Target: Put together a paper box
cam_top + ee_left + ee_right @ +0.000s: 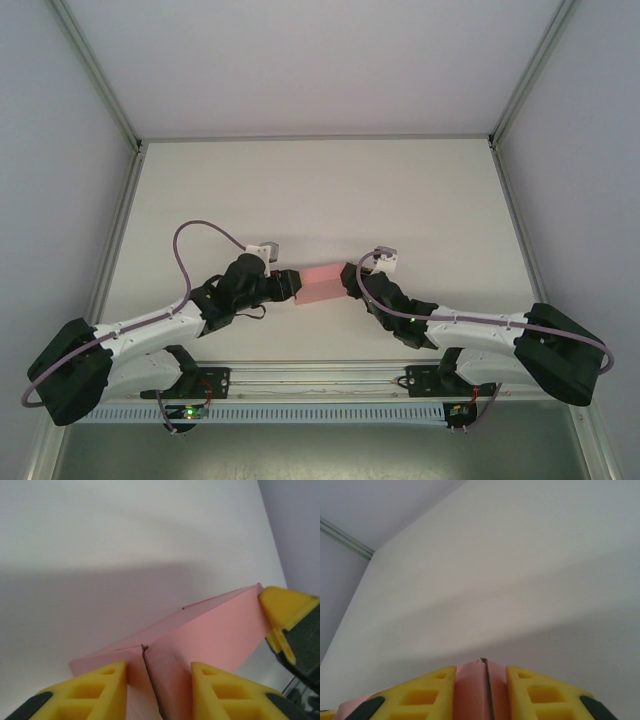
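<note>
A: Now, which step is in hand?

B: Closing the ends, I judge. The paper box [322,283] already reads as a formed rectangular block. It lies a little toward 6 o'clock from the centre of the table [300,180], long axis running 9 to 3 o'clock. It is held up above the surface between the two grippers.

A: Grippers?

B: The left gripper [288,285] is at the 9 o'clock end, its yellow fingers [100,690] pressed onto that end face from either side. The right gripper [350,280] is at the 3 o'clock end, clamped on the box likewise. A flap seam [145,652] runs between the left fingers, and a similar one shows at the right end.

A: What does the next move call for?

B: Probably a firm, even squeeze so the end flaps seat. The card is thin, so too much pressure could buckle a wall. After that, one end should be released at a time.

A: Counts?

B: One box, two arms, two grippers, two fingers on each.
</note>
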Action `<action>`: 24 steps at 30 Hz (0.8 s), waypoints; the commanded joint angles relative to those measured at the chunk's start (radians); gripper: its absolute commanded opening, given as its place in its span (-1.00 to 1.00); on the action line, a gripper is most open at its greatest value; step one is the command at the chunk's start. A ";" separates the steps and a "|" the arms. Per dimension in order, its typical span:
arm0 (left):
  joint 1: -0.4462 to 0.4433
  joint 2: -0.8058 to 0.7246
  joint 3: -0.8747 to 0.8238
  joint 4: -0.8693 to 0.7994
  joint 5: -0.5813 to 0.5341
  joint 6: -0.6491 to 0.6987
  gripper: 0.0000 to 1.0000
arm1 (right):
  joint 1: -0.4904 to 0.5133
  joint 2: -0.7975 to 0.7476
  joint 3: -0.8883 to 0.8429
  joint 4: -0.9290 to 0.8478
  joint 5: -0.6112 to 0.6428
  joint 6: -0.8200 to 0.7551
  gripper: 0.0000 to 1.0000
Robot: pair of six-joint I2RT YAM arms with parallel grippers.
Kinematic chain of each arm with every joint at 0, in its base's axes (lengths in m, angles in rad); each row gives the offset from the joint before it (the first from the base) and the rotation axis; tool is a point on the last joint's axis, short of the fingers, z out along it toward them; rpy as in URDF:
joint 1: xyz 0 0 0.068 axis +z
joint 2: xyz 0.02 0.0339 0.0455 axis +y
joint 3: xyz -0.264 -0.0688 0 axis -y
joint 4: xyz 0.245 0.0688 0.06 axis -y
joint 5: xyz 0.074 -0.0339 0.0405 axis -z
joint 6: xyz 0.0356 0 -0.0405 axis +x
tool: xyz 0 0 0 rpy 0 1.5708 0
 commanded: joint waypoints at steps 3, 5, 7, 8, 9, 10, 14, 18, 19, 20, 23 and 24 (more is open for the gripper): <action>0.015 0.051 -0.069 -0.090 -0.053 -0.021 -0.97 | -0.024 0.085 -0.079 -0.168 -0.056 -0.012 -0.64; 0.015 0.057 -0.086 -0.067 -0.056 -0.031 -1.00 | -0.028 0.091 -0.093 -0.144 -0.057 -0.014 -0.74; 0.015 0.056 -0.106 -0.028 -0.046 -0.028 -1.00 | -0.031 0.094 -0.115 -0.097 -0.063 -0.020 -0.79; 0.016 0.054 -0.115 -0.011 -0.038 -0.023 -1.00 | -0.032 0.097 -0.135 -0.046 -0.075 -0.039 -0.82; 0.016 0.053 -0.120 -0.002 -0.035 -0.017 -1.00 | -0.034 0.100 -0.153 -0.001 -0.081 -0.054 -0.88; 0.016 0.051 -0.126 0.011 -0.029 -0.004 -1.00 | -0.039 0.104 -0.168 0.037 -0.084 -0.070 -0.96; 0.017 0.057 -0.146 0.030 -0.052 0.032 -1.00 | -0.066 0.121 -0.198 0.143 -0.141 -0.176 -1.00; 0.019 0.068 -0.143 0.014 -0.052 0.056 -1.00 | -0.075 0.117 -0.203 0.204 -0.214 -0.299 -1.00; 0.019 0.070 -0.146 0.017 -0.050 0.062 -1.00 | -0.077 0.111 -0.213 0.228 -0.219 -0.317 -1.00; 0.019 0.070 -0.149 0.020 -0.055 0.063 -1.00 | -0.082 0.108 -0.232 0.276 -0.240 -0.352 -1.00; 0.019 0.074 -0.151 0.012 -0.065 0.066 -1.00 | -0.117 0.080 -0.259 0.307 -0.284 -0.380 -1.00; 0.019 0.075 -0.150 0.011 -0.061 0.071 -1.00 | -0.125 0.064 -0.259 0.296 -0.293 -0.387 -1.00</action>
